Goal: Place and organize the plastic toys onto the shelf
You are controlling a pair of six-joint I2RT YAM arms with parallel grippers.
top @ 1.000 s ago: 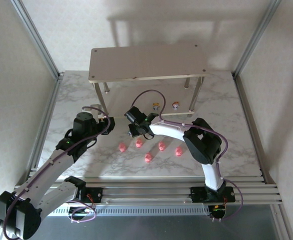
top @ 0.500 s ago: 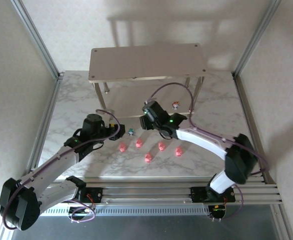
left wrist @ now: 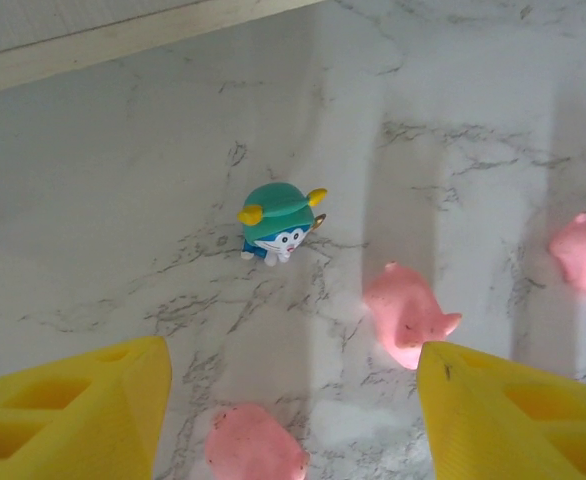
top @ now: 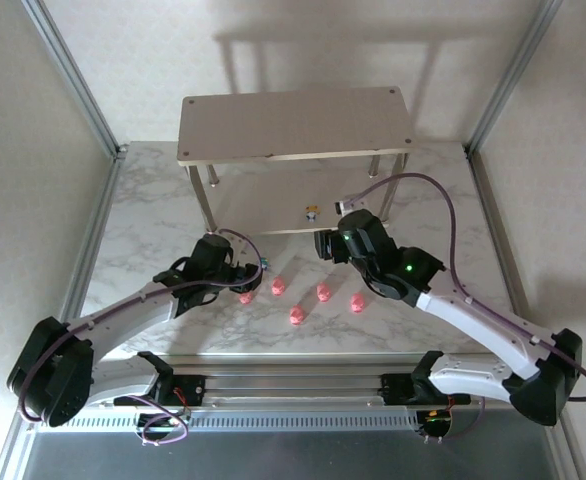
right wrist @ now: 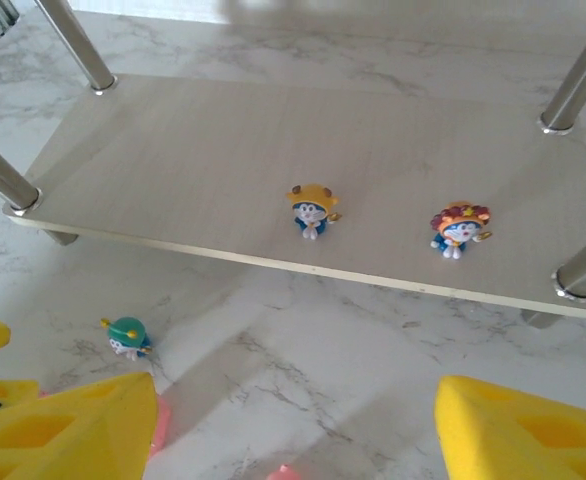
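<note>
Marbled white bench bears a beige two-tier metal-legged shelf. Wide open and empty, the left claw hangs over pink plastic pigs and a teal figurine. The right claw, likewise, faces a yellow figurine and a red figurine on the lower board.

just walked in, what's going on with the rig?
The two arms are sorting small plastic toys onto the shelf. The yellow-orange figurine and the red figurine stand on its lower board. The right gripper hangs in front of that board, jaws open and empty. The left gripper is low over the table, jaws open, with the teal figurine just ahead. Five pink pigs are on the table, not yet shelved.
</note>
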